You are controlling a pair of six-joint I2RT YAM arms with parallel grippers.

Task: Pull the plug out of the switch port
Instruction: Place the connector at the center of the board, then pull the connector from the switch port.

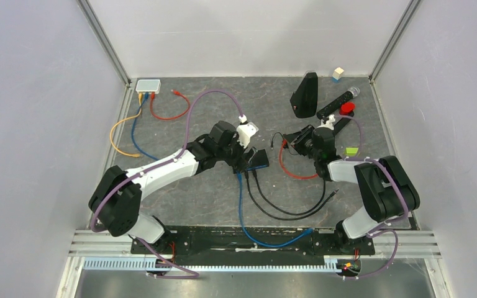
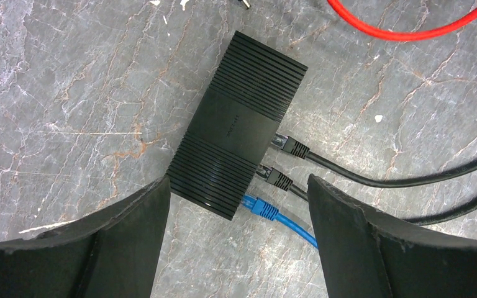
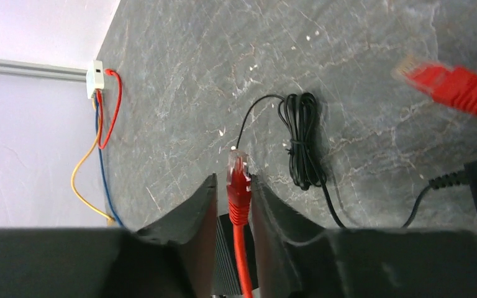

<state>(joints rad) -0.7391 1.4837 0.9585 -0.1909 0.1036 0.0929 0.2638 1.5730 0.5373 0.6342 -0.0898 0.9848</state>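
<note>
The black ribbed switch [image 2: 239, 124] lies flat on the grey table, also seen as the switch [image 1: 259, 160] in the top view. A blue plug [image 2: 261, 207] and two black plugs [image 2: 292, 146] sit in ports along its side. My left gripper [image 2: 239, 186] hangs open just above the switch's near end, touching nothing. To the right of the switch, my right gripper [image 3: 231, 180] is opening around a red plug [image 3: 238, 180], which is free of any port. The plug leans on the right finger, with a thin gap at the left one. Its red cable [image 1: 292, 171] loops over the table.
A coiled black cord [image 3: 301, 139] lies beyond the right gripper. A small white box [image 1: 148, 85] with orange, blue and red cables sits at the back left. At the back right are a black stand [image 1: 305, 94], a microphone [image 1: 338, 102], a red disc [image 1: 346, 108] and a green block [image 1: 351, 151].
</note>
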